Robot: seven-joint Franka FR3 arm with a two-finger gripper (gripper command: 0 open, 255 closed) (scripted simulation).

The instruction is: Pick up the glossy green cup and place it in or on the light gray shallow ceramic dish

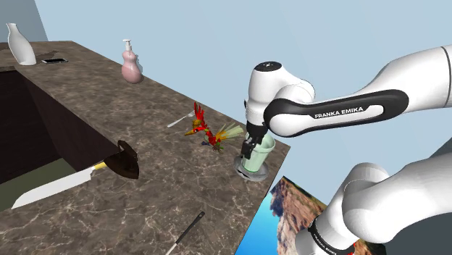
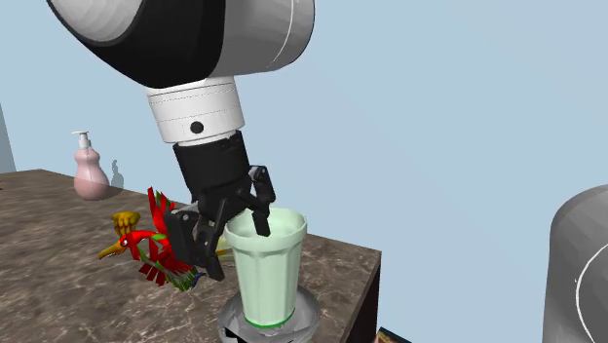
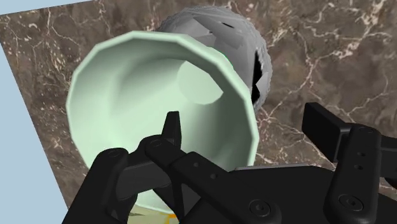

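The cup [image 1: 259, 158] [image 2: 268, 278] [image 3: 137, 95] is pale green, smooth and faceted, and widens toward the rim. It stands upright on the dish [image 1: 242, 172] [image 2: 304, 310] [image 3: 213, 25], a low round grey piece with dark patches. The dish sits at the corner of the counter [image 1: 109, 210] [image 2: 58, 273] [image 3: 318, 57], close to both edges.

The gripper [image 1: 250, 148] [image 2: 234, 246] [image 3: 247, 124] is all black and angled down over the cup. Its fingers stand apart and straddle the rim: one finger [image 3: 172, 127] is inside the cup, and the other is outside, clear of the wall. The cup is not clasped.

Counter surface: dark brown stone with pale veining, with a sunken dark recess [image 1: 29, 130] at the shoulder view's left.

Items on the counter:
- Toy parrot [image 1: 206, 132] [image 2: 151, 248], red, yellow and green, just beside the dish.
- Pink pump bottle [image 1: 131, 65] [image 2: 90, 171], near the far edge.
- White vase [image 1: 20, 45] and a flat phone [image 1: 55, 60], at the far corner.
- Slim dark utensil [image 1: 187, 232], near the front edge.

The walls are plain pale blue. A panel [image 1: 290, 210] below the counter edge shows rocky cliffs and blue water.

The arm's forearm carries the lettering "FRANKA EMIKA" [image 1: 340, 112] in white on a black band.
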